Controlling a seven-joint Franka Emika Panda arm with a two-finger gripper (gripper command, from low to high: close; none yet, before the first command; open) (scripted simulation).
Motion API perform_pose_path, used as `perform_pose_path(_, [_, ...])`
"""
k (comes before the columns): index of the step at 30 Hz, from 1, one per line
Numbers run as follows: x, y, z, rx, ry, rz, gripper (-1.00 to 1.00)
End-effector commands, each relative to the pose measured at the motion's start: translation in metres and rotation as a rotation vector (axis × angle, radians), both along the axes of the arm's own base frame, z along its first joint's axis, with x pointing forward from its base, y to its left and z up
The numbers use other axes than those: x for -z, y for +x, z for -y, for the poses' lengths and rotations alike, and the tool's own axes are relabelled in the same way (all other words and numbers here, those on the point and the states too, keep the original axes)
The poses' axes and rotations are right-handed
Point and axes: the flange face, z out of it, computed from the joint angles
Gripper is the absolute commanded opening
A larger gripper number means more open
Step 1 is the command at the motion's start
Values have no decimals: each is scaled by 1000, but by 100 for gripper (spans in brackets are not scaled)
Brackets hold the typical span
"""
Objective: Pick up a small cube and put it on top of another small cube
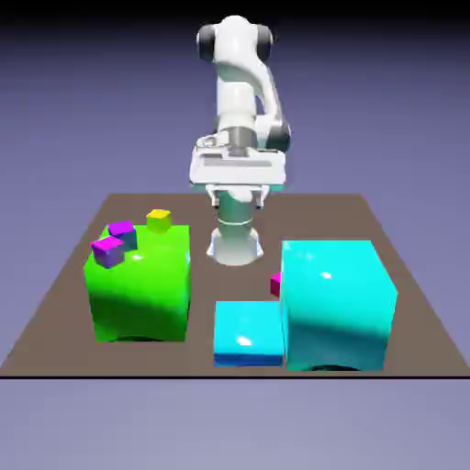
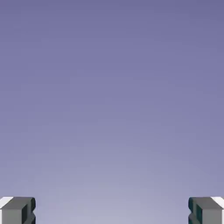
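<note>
Large cyan block (image 1: pixel 338 303): landmark, on the tabletop (image 1: pixel 55 303).
Gripper (image 2: pixel 112 210): raised well behind the block, jaws spread to full width, holding and touching nothing.
Magenta-pink cube (image 1: pixel 275 284): tucked against the block's exterior-view left face, mostly hidden.
Handling, judged: light, rigid, smooth; grip two opposite flat faces.
</note>
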Motion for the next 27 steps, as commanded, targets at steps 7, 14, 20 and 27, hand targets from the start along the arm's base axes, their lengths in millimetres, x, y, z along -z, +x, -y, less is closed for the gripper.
perform_pose_path(7, [5, -16, -79, 47, 135, -72, 0])
perform_pose_path(14, [27, -45, -152, 111, 237, -167, 0])
perform_pose_path(20, [57, -78, -206, 184, 300, -259, 0])
perform_pose_path(27, [104, -122, -255, 296, 344, -367, 0])
